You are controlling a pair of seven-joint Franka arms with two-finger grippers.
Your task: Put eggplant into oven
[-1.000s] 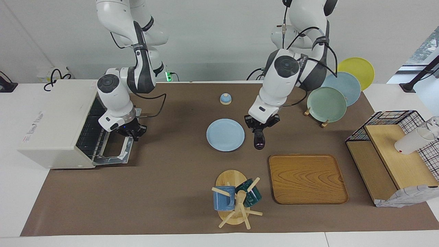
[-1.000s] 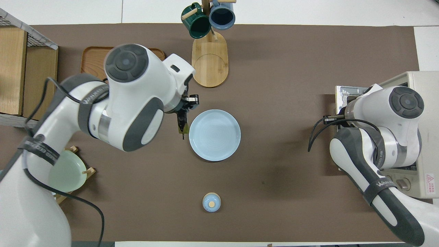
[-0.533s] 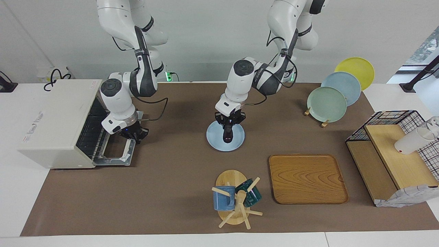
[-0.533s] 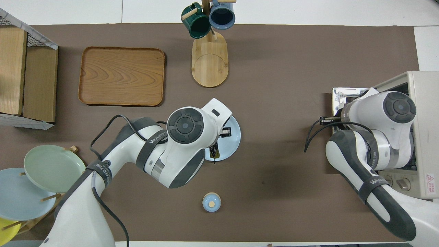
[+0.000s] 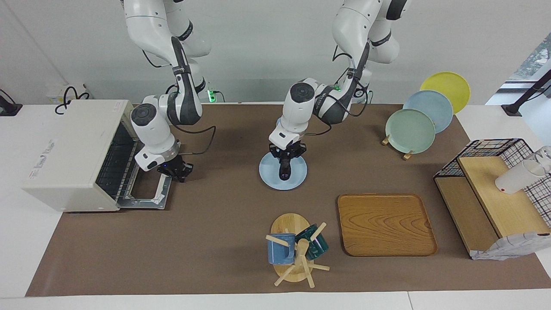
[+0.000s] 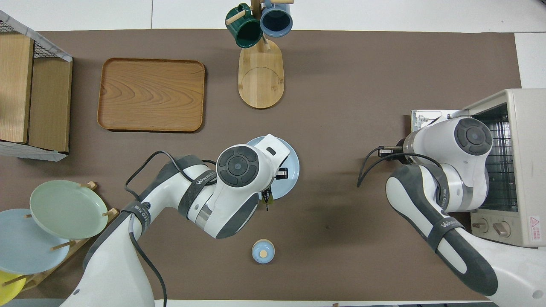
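Observation:
My left gripper [image 5: 286, 160] is shut on the eggplant [image 5: 283, 171], a glossy dark vegetable that hangs tip-down just above the light blue plate [image 5: 269, 176]. In the overhead view the left wrist covers the gripper, and only a thin end of the eggplant [image 6: 267, 198] shows at the rim of the plate [image 6: 291, 162]. The cream-white oven [image 5: 64, 146] stands at the right arm's end of the table with its door [image 5: 144, 191] folded down flat and the wire rack showing. My right gripper [image 5: 175, 170] is shut with nothing in it, low over the door's outer edge.
A wooden tray [image 5: 385, 224] and a mug tree [image 5: 295, 252] with two mugs lie farther from the robots than the plate. A small blue lidded pot [image 6: 263, 250] sits nearer to them. A plate stand [image 5: 411, 129] and a wire-and-wood shelf [image 5: 495, 189] fill the left arm's end.
The left arm swung the eggplant from beside the plate to over it, toward the oven's end. The right gripper drew back from over the oven door to its outer edge.

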